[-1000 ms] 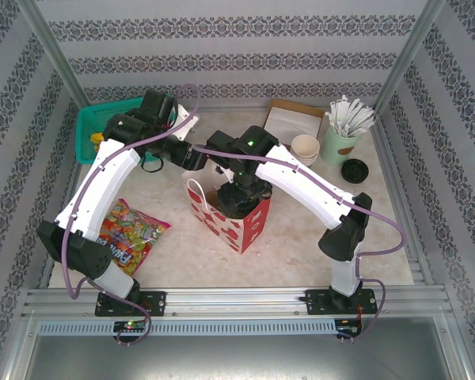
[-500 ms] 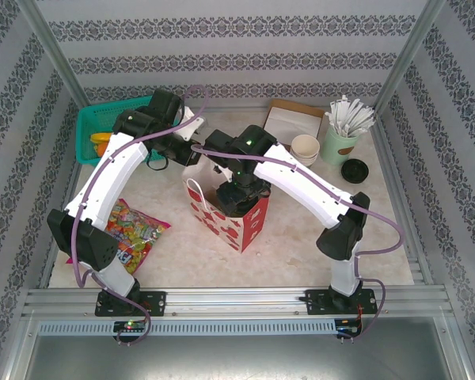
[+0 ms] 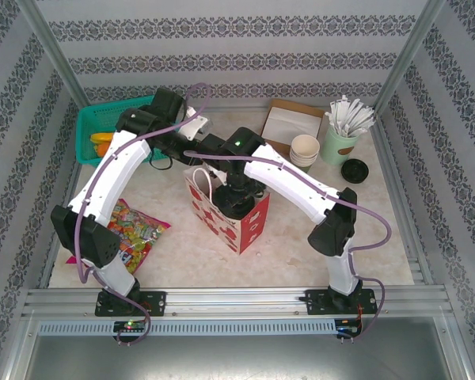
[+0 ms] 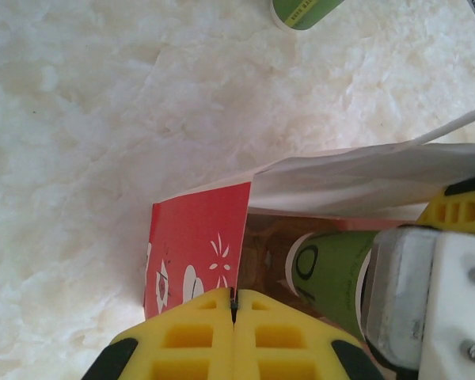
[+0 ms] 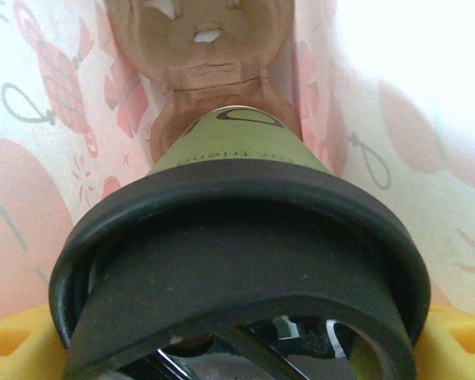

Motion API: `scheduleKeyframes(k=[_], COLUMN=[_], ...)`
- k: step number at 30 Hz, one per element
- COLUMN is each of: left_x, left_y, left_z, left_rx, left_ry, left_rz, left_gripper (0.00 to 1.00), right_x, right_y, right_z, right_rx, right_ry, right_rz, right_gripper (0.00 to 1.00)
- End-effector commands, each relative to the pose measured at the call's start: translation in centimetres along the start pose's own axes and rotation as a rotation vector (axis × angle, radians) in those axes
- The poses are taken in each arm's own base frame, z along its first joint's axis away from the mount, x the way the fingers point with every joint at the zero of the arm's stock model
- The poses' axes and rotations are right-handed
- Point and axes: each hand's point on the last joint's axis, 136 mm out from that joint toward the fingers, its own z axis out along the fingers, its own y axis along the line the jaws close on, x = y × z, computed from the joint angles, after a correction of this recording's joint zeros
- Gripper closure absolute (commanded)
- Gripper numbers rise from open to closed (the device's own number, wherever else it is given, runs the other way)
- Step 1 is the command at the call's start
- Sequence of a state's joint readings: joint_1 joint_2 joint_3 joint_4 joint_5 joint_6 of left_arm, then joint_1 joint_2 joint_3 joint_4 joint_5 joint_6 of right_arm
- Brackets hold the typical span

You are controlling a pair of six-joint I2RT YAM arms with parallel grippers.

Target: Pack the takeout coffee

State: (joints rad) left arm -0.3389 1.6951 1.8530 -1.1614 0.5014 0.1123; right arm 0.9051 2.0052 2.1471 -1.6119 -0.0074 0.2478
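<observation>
From above: red gift bag (image 3: 231, 212) upright near the middle of the worktop (image 3: 293, 247), right gripper (image 3: 239, 192) plunged into its open mouth, left gripper (image 3: 195, 161) up against the bag's far-left rim. Off toward the far right corner, paler cup of white sticks (image 3: 340, 144), well apart from the action. Over to the left wrist: yellow fingers (image 4: 202, 310) pressed together, pinching the edge of the bag's red wall and holding the mouth wide. Inside, takeout coffee (image 4: 328, 273) showing its green side, just beside the right gripper's grey-white body. Down the right wrist now: black lid (image 5: 237, 253) big in front, green cup body tapering away toward the brown cardboard cup carrier in the bag, right fingers (image 5: 12, 342) flanking the lid rim on both sides, clamped on it by the look of things. Cup well inside the bag, then, centred between the pads; base in the carrier or hanging above it, impossible to tell. Risks from here: letting go too high, tipping the cup and popping the lid; squeezing the rim too hard, same mess; snagging the paper wall on the way out and dragging the whole bag over; losing the left pinch and folding the wall in on the cup.
</observation>
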Motion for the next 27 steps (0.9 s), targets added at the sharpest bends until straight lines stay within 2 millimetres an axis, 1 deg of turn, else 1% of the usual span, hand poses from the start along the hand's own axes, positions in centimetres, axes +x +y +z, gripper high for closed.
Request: scheduleKeyframes(k=[1, 5, 7, 10, 13, 15, 20, 27], left_x=[0.1, -0.6, -0.7, -0.6, -0.6, -0.5, -0.6, -0.6], left_y=[0.0, 0.0, -0.2, -0.3, -0.4, -0.4, -0.5, -0.9], left_z=[0.0, -0.4, -0.4, -0.2, -0.2, -0.2, -0.7, -1.3], left_rx=[0.001, -0.009, -0.002, 0.009, 0.017, 0.02, 0.012, 0.01], left_ry=[0.02, -0.018, -0.027, -0.023, -0.023, -0.021, -0.049, -0.08], left_rz=[-0.016, -0.021, -0.024, -0.028, -0.025, -0.028, -0.026, -0.012], left_gripper=[1.0, 1.0, 1.0, 1.0, 1.0, 1.0, 1.0, 1.0], right_x=[3.7, 3.6, 3.7, 4.2, 4.4, 4.4, 4.1, 2.5], right_y=[0.8, 2.0, 1.4, -0.2, -0.6, -1.1, -1.3, -1.1], right_z=[-0.5, -1.3, -1.4, -0.6, -0.1, 0.0, 0.4, 1.6], right_rx=[-0.067, -0.145, -0.119, -0.027, 0.013, 0.061, 0.075, 0.055], right_ry=[0.156, 0.119, 0.114, 0.164, 0.197, 0.205, 0.206, 0.174], right_rz=[-0.05, -0.063, -0.047, -0.002, 0.011, 0.022, 0.038, 0.029], right_gripper=[0.32, 0.32, 0.32, 0.32, 0.32, 0.32, 0.32, 0.32])
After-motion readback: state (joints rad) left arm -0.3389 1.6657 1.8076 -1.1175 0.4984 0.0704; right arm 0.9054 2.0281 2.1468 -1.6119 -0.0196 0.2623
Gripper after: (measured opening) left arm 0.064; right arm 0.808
